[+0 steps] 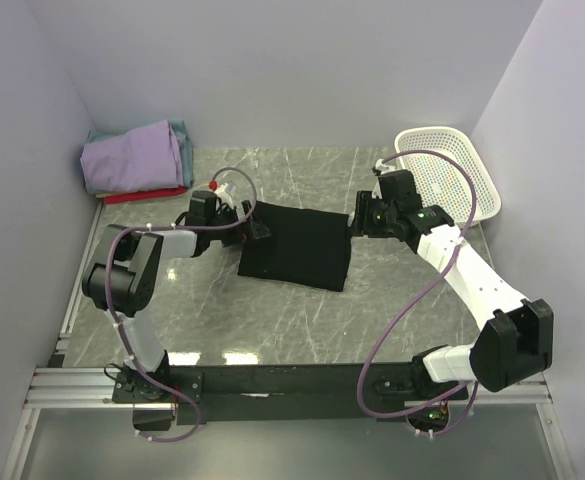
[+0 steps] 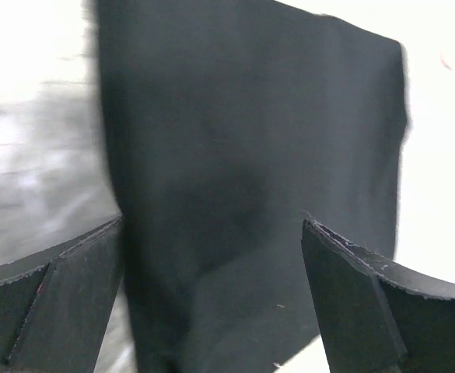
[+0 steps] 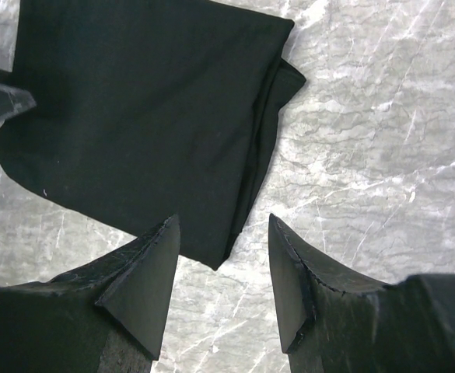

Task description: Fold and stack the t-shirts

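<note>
Left fingers [image 2: 56, 303], foreground of the left wrist view: standing wide apart and holding nothing, with the black t-shirt [image 2: 250, 140] lying flat across the gap and stretching toward the top of the frame. Right fingers [image 3: 138, 299], foreground of the right wrist view: also parted and gripping nothing, hovering over the tabletop [image 3: 383, 140], with a folded corner of the shirt reaching down between them past the tips and its body spreading to the upper left.

In the top view the shirt is lying at the centre of the frame as a folded panel, slightly tilted, with its long axis running from left to right. The 2 arms are facing each other across it, the left at its left edge, the right at its upper right corner.

The stack of folded t-shirts [image 1: 137, 158], lavender on top with teal and red edges showing, is sitting in the upper left corner, well apart from the black shirt. On this layout the left arm is standing nearer for any carry to the stack. The white basket [image 1: 467, 165] is resting at upper right.
</note>
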`<action>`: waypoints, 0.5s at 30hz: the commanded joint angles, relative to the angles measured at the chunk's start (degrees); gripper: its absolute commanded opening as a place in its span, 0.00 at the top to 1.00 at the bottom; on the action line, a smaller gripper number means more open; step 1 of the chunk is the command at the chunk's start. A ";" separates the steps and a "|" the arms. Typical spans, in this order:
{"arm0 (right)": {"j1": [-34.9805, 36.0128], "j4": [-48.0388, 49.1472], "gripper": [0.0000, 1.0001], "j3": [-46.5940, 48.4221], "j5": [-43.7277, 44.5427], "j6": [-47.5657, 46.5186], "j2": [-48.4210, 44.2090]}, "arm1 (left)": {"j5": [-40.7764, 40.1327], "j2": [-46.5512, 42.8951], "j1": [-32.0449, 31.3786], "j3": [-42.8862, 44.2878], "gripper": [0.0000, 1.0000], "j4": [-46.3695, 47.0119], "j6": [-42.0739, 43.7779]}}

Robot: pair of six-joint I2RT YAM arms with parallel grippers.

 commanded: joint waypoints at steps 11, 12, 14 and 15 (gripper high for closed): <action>-0.11 0.85 0.44 -0.72 1.22 -1.31 0.37 | 11.83 12.34 -12.59 6.67 0.57 0.51 -1.80; -0.19 0.85 0.44 -0.81 1.40 -1.22 0.20 | 11.30 12.34 -12.68 6.94 0.80 1.12 -2.24; -0.19 0.94 0.44 -0.90 1.75 -1.31 -0.42 | 9.63 12.34 -12.60 9.21 0.99 0.17 -2.69; -0.28 1.11 0.44 -1.08 1.84 -1.22 -0.51 | 8.84 12.34 -12.60 10.88 0.99 -1.67 -1.90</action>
